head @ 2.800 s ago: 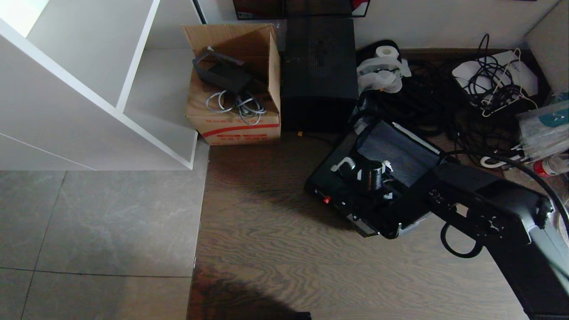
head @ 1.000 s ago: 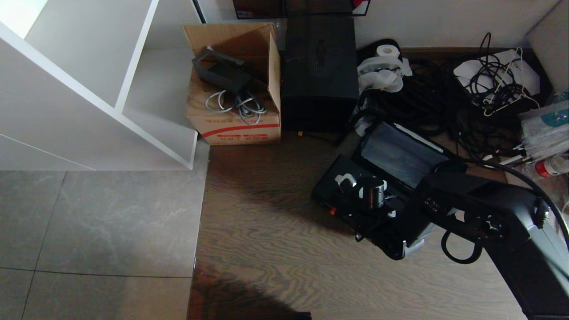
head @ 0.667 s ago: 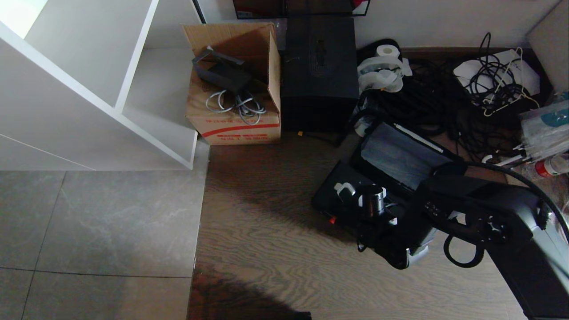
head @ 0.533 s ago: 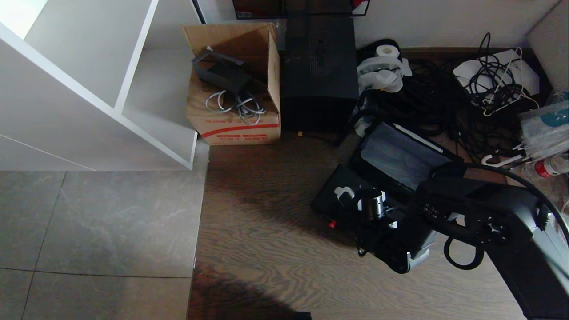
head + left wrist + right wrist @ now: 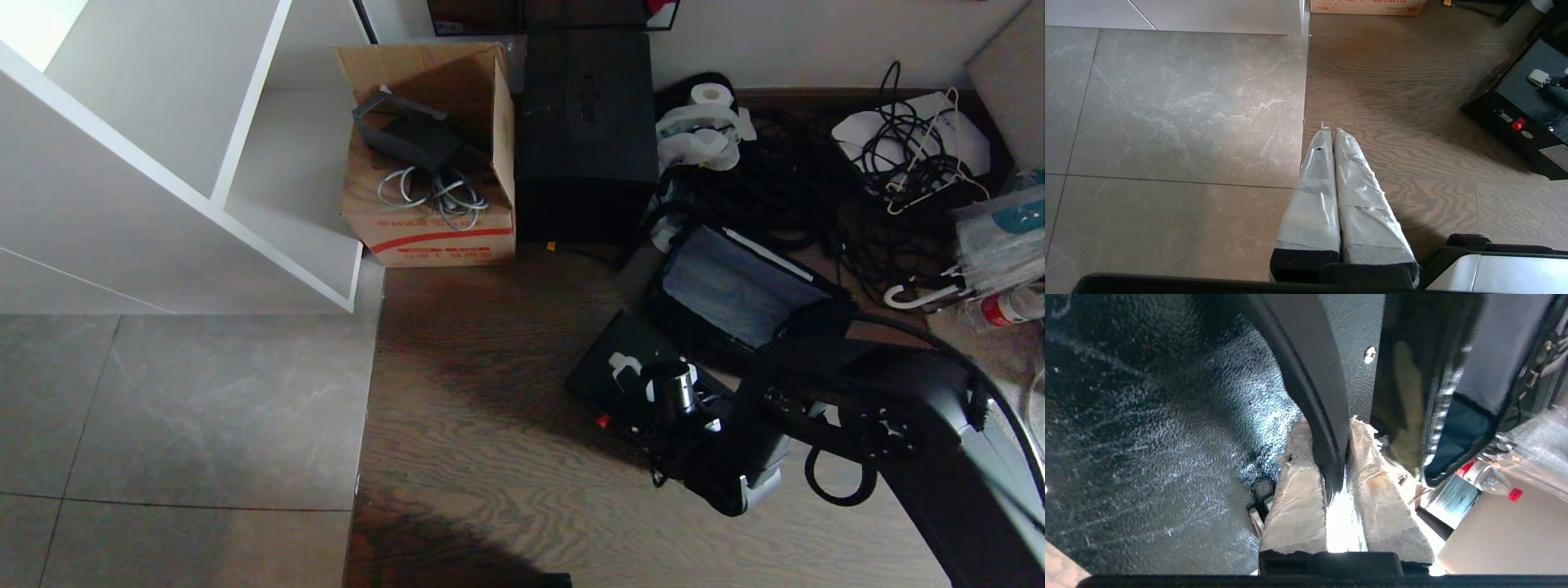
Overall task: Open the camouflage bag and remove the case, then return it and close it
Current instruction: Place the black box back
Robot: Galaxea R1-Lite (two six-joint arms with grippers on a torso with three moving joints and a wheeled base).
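The right gripper (image 5: 1337,473) pinches the curved handle of the flat black rigid case (image 5: 620,380), which lies on the wooden floor just left of the open camouflage bag (image 5: 735,286). This is probably mid-removal; next, carry it back into the bag.

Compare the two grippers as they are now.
The right gripper is shut on the case's handle; the left gripper is shut on nothing. The right one works at the case beside the bag; the left hangs over bare floor. Both have tape-wrapped fingers.
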